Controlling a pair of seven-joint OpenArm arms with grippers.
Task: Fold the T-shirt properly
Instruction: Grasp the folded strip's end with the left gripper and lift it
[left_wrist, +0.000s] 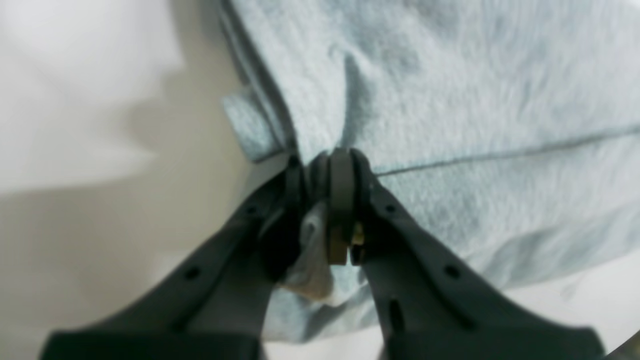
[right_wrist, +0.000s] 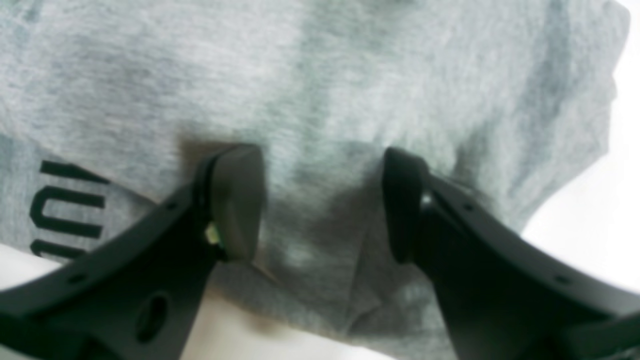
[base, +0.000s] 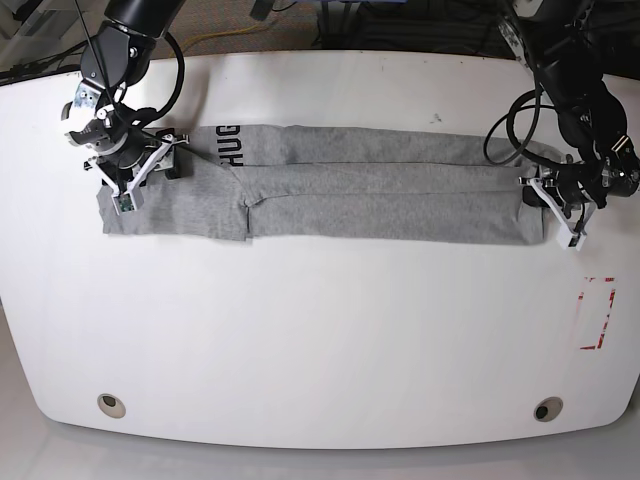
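Note:
The light grey T-shirt (base: 380, 190) lies as a long folded strip across the white table (base: 320, 340), with dark lettering (base: 222, 145) near its left end. My left gripper (base: 548, 196) is at the strip's right end. In the left wrist view the left gripper (left_wrist: 332, 167) is shut, pinching the T-shirt (left_wrist: 450, 75) at its edge. My right gripper (base: 140, 172) is above the left end. In the right wrist view the right gripper (right_wrist: 320, 165) is open, fingers spread over the T-shirt (right_wrist: 320, 75), with the lettering (right_wrist: 65, 210) to the left.
A red-outlined rectangle (base: 597, 312) is marked near the table's right edge. Two round holes (base: 112, 404) (base: 545, 409) sit near the front edge. Cables and floor lie beyond the table's far edge.

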